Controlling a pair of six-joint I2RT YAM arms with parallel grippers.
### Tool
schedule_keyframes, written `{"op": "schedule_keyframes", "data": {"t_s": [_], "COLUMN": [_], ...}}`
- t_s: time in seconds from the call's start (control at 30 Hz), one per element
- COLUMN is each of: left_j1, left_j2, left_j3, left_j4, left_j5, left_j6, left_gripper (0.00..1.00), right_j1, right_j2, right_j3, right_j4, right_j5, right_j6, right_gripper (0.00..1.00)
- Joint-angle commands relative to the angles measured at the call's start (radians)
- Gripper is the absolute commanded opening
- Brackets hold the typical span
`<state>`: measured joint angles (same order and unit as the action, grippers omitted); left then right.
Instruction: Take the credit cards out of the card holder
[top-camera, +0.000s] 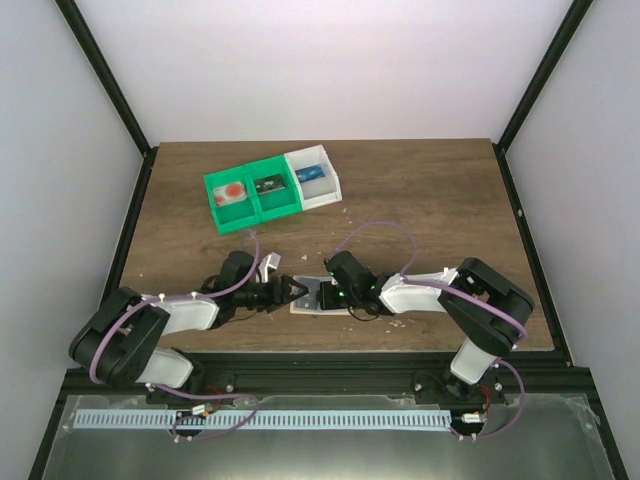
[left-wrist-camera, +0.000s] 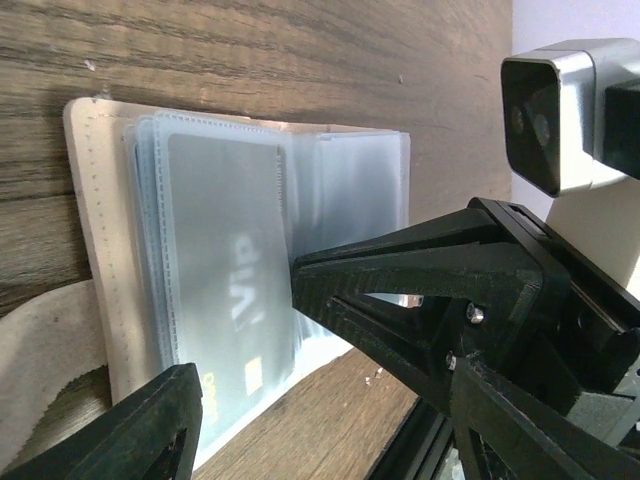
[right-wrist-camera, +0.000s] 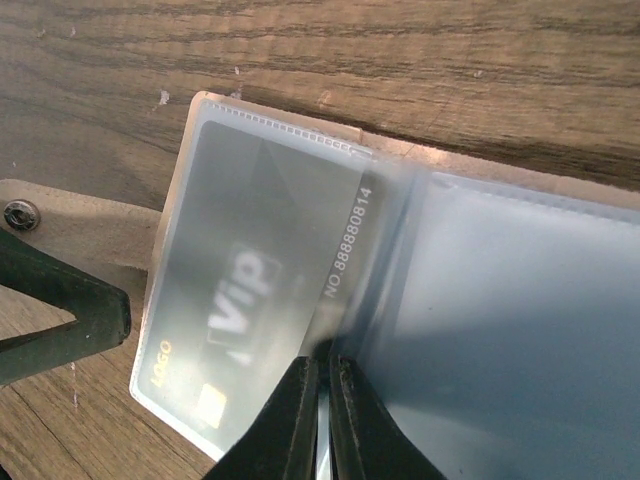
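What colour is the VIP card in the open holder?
Grey card in the holder, white VIP lettering, yellow logo text; clearest in right wrist view.

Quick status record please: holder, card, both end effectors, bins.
holder: open, flat on the table, between the arms
card: grey, marked VIP, inside a clear sleeve, not out yet
left end effector: open, fingers over the holder
right end effector: shut on a sleeve edge by the card
bins: two green, one white, far side
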<state>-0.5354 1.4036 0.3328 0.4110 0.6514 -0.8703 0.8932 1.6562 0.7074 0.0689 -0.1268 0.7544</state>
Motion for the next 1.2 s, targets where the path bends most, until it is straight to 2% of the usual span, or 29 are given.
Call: {"op": "schedule_keyframes", "data": {"t_s": [0.0,0.53,1.17], "left_j1": [0.003,0.000,-0.013], "left_j2": [-0.014,0.037,-0.011], "left_j3": [0.020,0.012,0.017], "left_j4": [-0.041,0.022,0.017], "left_j5": [-0.031,0.019,0.031], "left_j6": [0.035,0.022,0.007], "left_gripper": [0.70,0.71,0.70], "right_j1": [-0.004,-0.004,-0.004], "right_j2": [0.033,0.029,0.038], "right_j3": [-0.010,-0.014,-0.021], "right_j4": [-0.037,-0.035,-0.022], "right_j5": [0.028,0.033,0.023], "right_j6": [0.001,-0.003,-0.001], "right_gripper": [0.07,0.08,0.08]}}
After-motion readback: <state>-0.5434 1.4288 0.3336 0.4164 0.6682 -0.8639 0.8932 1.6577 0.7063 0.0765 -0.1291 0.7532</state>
